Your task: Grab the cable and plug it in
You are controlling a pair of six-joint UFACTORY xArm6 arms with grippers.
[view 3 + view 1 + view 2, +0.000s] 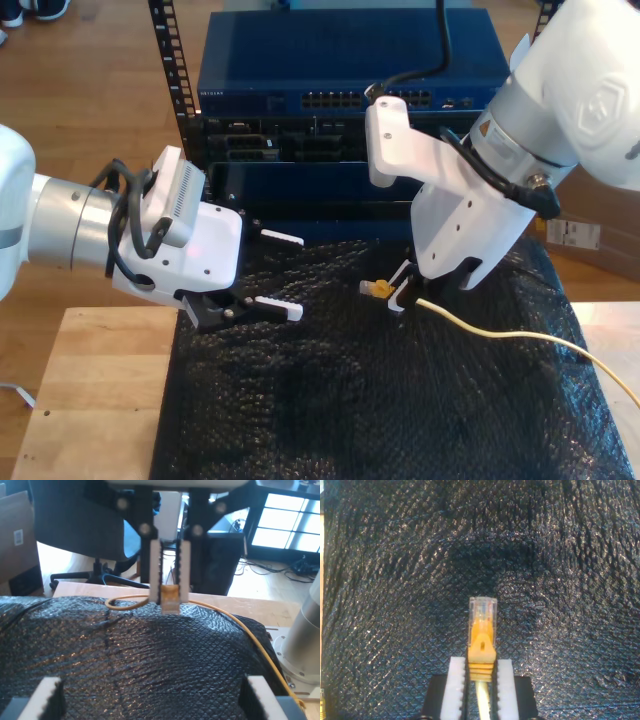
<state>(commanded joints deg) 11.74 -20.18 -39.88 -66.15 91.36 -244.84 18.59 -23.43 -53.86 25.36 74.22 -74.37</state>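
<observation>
Exterior view: a blue rack of network gear (340,60) stands at the back, with a row of ports along the top unit. In front of it a black bubble-textured mat (400,400) covers most of a light wooden table (90,400). Wood flooring shows around the rack.

My second gripper (400,290) comes in from the exterior view's right on the big white arm, well above the mat. Its fingers are drawn in narrow and pinch the cable (500,335) just behind the plug (376,289). The plug is clear of the mat, held well above it, near the mat's middle. Its long axis slopes steeply down, tip pointing toward the exterior view's left, toward my other arm. Behind the fingers the yellow line trails across the mat to the exterior view's right edge.

My first gripper (272,270) sits at the exterior view's left, fingers spread wide with nothing between them, well apart from the plug.

Second wrist view: the clear tip (483,611) with its yellow boot sticks straight out past the white ribbed pads (454,690), in line with the fingers, mat beneath.

First wrist view: facing the other gripper head-on, the plug end (170,600) between its pads. The yellow line (250,635) loops to one side and runs off over the mat edge. Behind: an office chair (85,525), cardboard box (17,540), bright window (290,520).
</observation>
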